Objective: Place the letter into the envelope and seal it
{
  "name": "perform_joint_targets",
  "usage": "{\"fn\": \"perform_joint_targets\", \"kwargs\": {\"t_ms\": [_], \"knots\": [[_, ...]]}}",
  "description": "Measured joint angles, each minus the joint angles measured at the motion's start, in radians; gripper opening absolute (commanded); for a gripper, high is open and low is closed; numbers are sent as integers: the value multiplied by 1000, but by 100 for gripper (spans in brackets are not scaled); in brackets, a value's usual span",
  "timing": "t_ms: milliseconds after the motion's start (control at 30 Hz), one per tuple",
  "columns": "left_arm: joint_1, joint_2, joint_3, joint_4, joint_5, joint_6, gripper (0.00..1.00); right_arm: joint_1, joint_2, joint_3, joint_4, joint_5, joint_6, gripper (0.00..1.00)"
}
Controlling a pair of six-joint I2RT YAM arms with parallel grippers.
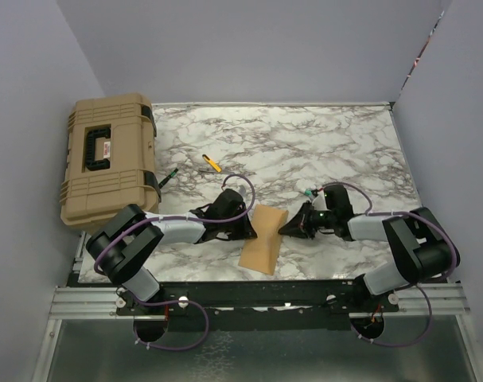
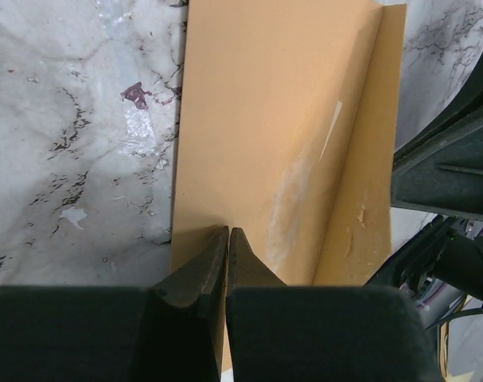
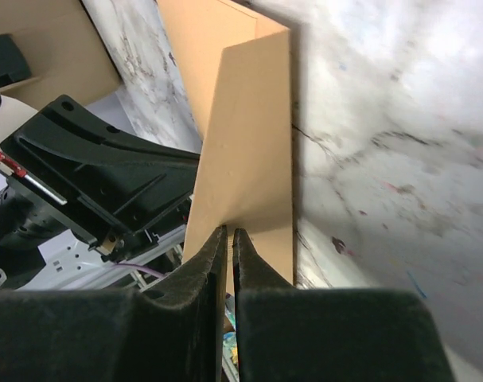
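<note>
Two grippers pinch the tan paper [image 1: 261, 243] lying near the front middle of the marble table [image 1: 344, 143]. The left gripper [image 2: 227, 239] has its jaws pressed together on the paper's left edge. The right gripper [image 3: 228, 236] is likewise clamped on the opposite edge, which stands raised off the marble. Two layers show: a wide panel [image 2: 265, 143] and a narrower strip [image 2: 370, 159] beside it. Which of the task's two papers each one is cannot be told. A tan case [image 1: 106, 159] sits at the far left, well apart, and a small yellow tool [image 1: 212, 164] lies beyond the arms
</note>
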Motion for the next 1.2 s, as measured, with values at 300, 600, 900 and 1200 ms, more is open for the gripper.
{"fn": "perform_joint_targets", "kwargs": {"t_ms": [300, 600, 900, 1200], "knots": [[-1, 0, 2, 0, 0, 0, 3, 97, 33, 124, -121, 139, -82, 9], [-1, 3, 9, -10, 0, 0, 3, 217, 66, 220, -283, 318, -170, 9], [-1, 3, 32, -42, 19, 0, 4, 363, 82, 339, -418, 522, -270, 9], [40, -29, 103, -58, 74, -14, 4, 492, 81, 400, -496, 738, -372, 10]]}}
